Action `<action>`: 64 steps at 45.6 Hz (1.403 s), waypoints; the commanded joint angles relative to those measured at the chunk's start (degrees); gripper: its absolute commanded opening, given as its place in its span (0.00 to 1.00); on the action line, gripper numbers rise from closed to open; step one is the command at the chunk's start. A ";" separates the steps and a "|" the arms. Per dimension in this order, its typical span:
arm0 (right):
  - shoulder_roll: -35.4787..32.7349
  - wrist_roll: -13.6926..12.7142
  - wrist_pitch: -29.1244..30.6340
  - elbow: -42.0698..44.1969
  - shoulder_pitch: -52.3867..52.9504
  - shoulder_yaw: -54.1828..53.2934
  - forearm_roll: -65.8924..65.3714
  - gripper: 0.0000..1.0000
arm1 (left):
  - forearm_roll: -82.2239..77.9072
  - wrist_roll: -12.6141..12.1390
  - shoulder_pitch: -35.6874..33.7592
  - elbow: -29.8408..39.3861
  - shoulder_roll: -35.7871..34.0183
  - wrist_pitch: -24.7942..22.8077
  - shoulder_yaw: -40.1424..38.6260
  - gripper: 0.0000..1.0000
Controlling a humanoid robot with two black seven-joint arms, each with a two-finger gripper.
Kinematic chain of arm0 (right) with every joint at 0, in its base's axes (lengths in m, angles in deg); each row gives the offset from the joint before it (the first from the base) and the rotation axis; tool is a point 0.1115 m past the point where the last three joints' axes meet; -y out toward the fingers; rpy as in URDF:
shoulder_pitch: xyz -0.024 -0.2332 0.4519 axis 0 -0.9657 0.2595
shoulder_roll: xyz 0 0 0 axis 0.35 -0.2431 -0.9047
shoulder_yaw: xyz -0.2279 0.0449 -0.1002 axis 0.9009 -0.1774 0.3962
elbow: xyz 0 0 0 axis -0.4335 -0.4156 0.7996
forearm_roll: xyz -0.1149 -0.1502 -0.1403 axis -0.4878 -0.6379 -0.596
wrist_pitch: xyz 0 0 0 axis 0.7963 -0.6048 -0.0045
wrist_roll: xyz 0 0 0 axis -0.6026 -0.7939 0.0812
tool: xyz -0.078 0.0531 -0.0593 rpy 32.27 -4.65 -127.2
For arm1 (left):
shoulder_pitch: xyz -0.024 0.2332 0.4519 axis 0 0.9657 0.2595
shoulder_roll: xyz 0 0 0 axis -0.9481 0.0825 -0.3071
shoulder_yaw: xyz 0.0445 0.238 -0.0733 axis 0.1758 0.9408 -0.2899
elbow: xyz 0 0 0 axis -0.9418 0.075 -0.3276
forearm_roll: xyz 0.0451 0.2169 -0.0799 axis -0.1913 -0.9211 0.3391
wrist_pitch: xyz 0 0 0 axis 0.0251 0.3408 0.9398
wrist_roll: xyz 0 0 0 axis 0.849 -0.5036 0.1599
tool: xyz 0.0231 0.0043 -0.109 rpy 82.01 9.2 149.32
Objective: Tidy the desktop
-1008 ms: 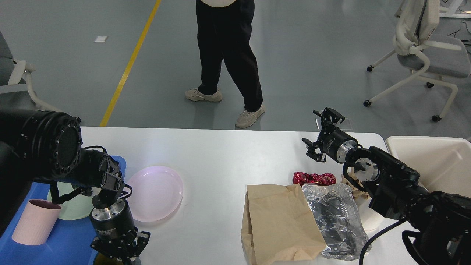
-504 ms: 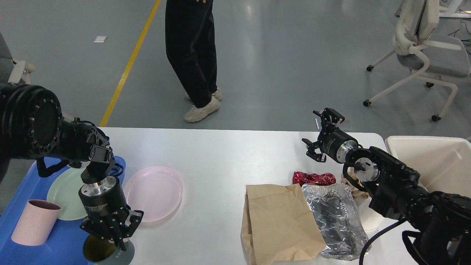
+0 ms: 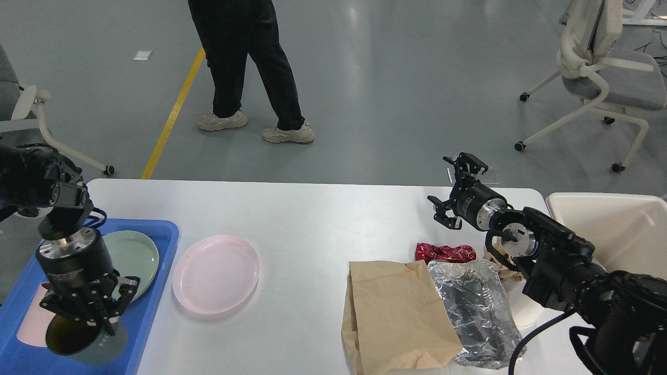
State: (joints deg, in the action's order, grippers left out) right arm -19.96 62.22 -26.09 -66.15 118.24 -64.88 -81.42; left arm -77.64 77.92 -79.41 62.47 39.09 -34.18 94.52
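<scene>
The white desktop (image 3: 312, 219) carries a pink plate (image 3: 215, 273), a brown paper bag (image 3: 396, 312), a crumpled foil wrapper (image 3: 477, 307) and a red wrapper (image 3: 444, 253). At the left edge lies a blue tray (image 3: 151, 291) with a green plate (image 3: 134, 255) in it. My left gripper (image 3: 86, 315) points down over the tray, shut on the rim of a grey cup (image 3: 88, 344) with a dark inside. A pink cup (image 3: 28, 325) lies partly hidden behind it. My right gripper (image 3: 456, 190) hovers open above the far right of the desktop, holding nothing.
A cream bin (image 3: 615, 229) stands off the right end of the table. Beyond the far edge a person (image 3: 245, 62) walks on the grey floor. An office chair (image 3: 604, 67) stands at the back right, another chair (image 3: 31, 104) at the left.
My left gripper has carried the grey cup leftward from the desktop's front edge to over the blue tray. The person has walked left. The right arm has not moved.
</scene>
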 commanded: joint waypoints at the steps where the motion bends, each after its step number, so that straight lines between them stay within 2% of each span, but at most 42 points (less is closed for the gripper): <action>1: 0.00 0.00 0.00 0.00 -0.03 0.02 0.00 1.00 | -1.66 -0.10 3.37 -2.96 -2.69 0.01 0.22 0.00; 13: 0.00 0.00 0.00 0.00 0.05 0.02 0.00 1.00 | -2.01 -0.02 12.69 -15.09 -5.33 0.01 -0.93 0.00; 41: 0.00 0.00 0.00 0.00 0.05 -0.06 0.00 1.00 | -1.92 0.07 17.09 -15.53 -4.54 0.01 -4.88 0.04; 55: 0.00 0.00 0.00 0.00 0.05 -0.06 0.00 1.00 | -1.92 0.07 18.50 -15.53 -4.01 0.01 -4.79 0.22; 64: 0.00 0.00 0.00 0.00 -0.04 0.02 0.00 1.00 | -1.92 0.16 18.50 -15.53 -4.01 0.01 -4.79 0.47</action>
State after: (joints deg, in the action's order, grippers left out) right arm -19.96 62.22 -26.09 -66.15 118.25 -64.89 -81.42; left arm -79.56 77.99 -60.86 46.92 35.08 -34.17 89.69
